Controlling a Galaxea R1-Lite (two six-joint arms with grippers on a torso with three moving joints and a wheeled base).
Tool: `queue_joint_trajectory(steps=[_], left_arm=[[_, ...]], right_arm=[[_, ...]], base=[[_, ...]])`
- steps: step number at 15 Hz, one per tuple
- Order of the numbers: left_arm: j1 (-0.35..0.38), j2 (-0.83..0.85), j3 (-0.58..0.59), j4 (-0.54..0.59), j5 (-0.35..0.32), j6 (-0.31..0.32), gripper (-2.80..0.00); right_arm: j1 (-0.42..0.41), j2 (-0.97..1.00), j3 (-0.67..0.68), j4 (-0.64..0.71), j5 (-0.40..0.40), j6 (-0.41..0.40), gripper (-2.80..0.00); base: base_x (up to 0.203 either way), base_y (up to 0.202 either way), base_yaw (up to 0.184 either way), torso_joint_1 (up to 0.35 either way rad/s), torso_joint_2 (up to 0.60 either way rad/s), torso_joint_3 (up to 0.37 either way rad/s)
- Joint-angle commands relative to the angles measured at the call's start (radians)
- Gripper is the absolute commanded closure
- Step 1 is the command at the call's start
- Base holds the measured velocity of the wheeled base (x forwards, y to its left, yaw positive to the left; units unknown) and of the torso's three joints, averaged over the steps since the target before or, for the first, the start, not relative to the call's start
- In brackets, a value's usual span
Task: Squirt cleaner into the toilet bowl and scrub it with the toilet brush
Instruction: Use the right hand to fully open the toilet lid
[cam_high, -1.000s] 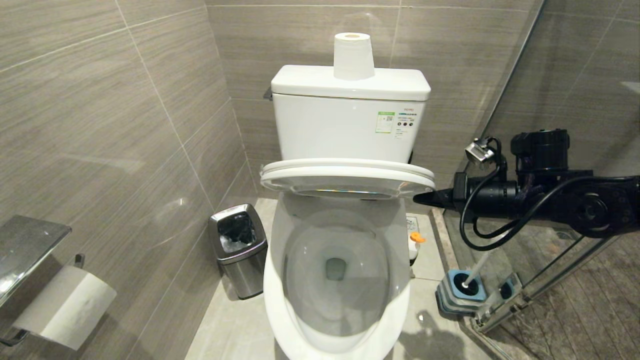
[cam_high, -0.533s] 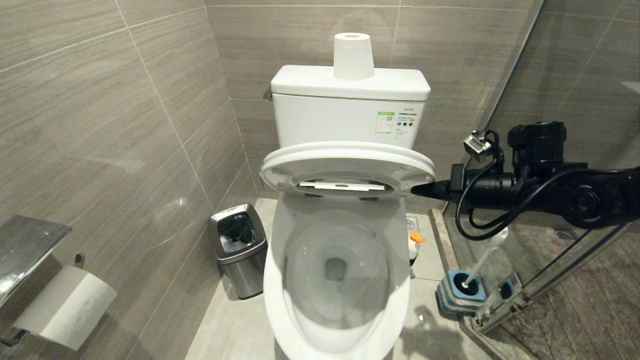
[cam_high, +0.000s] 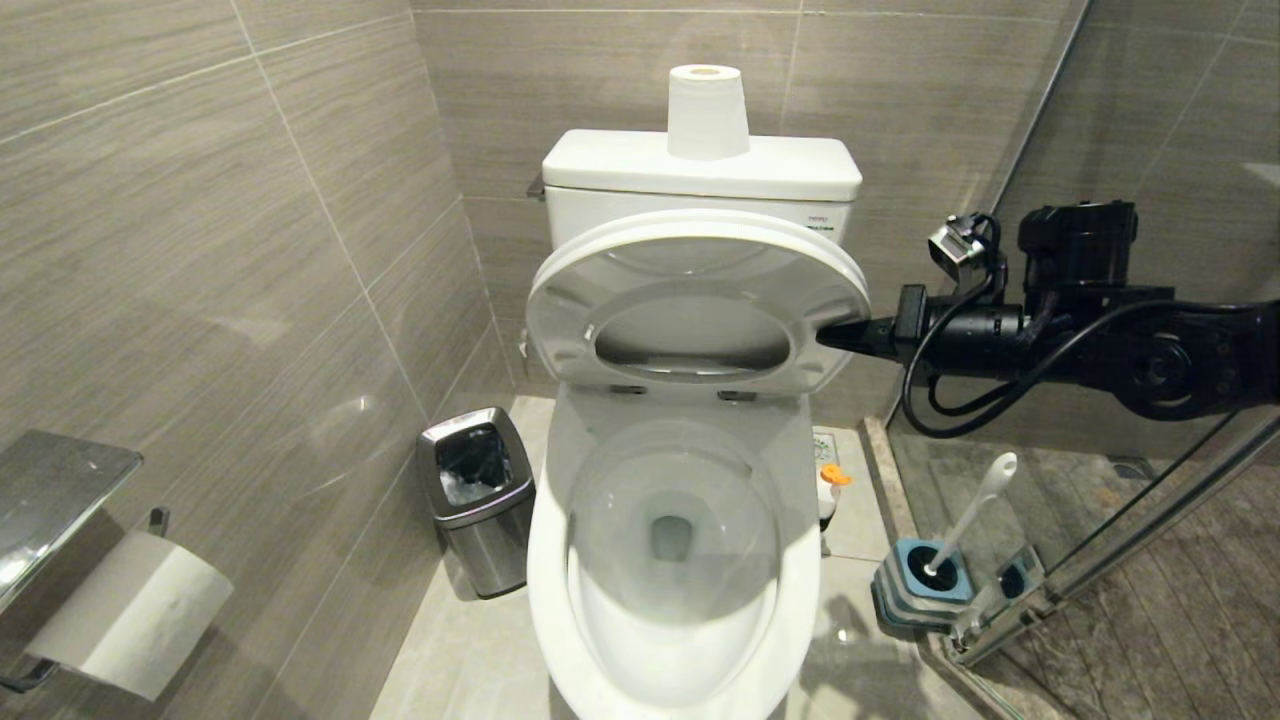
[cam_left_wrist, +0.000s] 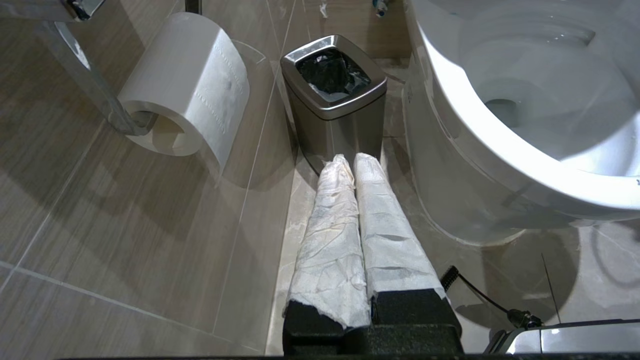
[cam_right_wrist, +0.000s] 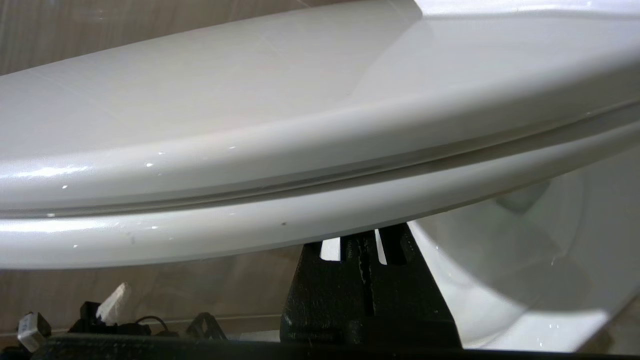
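Observation:
The toilet bowl (cam_high: 548, 560) stands in the middle, white and glossy, with water at its bottom. Its seat and lid (cam_high: 700, 290) are tilted up together, steeply, toward the tank. My right gripper (cam_high: 832, 338) reaches in from the right, shut, with its tips pressed under the right edge of the seat (cam_right_wrist: 300, 225). The gripper's (cam_right_wrist: 370, 239) tips are hidden beneath that edge. The toilet brush (cam_high: 975, 510) leans in its blue-and-grey holder (cam_high: 925, 590) on the floor at the right. My left gripper (cam_left_wrist: 350, 162), wrapped in white paper, is parked low and shut. The cleaner is on the floor to the right of the bowl.
A steel bin (cam_high: 478, 490) stands left of the bowl, right ahead of the left gripper. A paper roll (cam_high: 707, 112) sits on the tank. A wall-mounted roll (cam_high: 130, 610) hangs at the left. A glass shower screen (cam_high: 1100, 520) borders the right. The small orange-topped cleaner (cam_high: 830, 480) stands beside the bowl.
The seat and lid have swung up from partly raised to steeply raised. My right gripper has risen with their right edge. The brush handle has come into full view below the arm.

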Motion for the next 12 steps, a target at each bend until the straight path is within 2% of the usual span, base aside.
queue_joint_trajectory(steps=[1,7,12], left_arm=[[0.0,0.002,0.0,0.002,0.0,0.0,0.0],[0.0,0.002,0.001,0.002,-0.01,0.006,0.0],[0.0,0.002,0.001,0.0,-0.018,0.031,0.0]], right_arm=[[0.0,0.005,-0.04,-0.001,0.002,0.013,0.0],[-0.016,0.081,-0.197,0.004,-0.005,0.013,0.0],[-0.047,0.208,-0.453,0.066,-0.007,0.013,0.0]], base=[[0.0,0.0,0.0,0.0,0.0,0.0],[0.0,0.0,0.0,0.0,0.0,0.0],[0.0,0.0,0.0,0.0,0.0,0.0]])
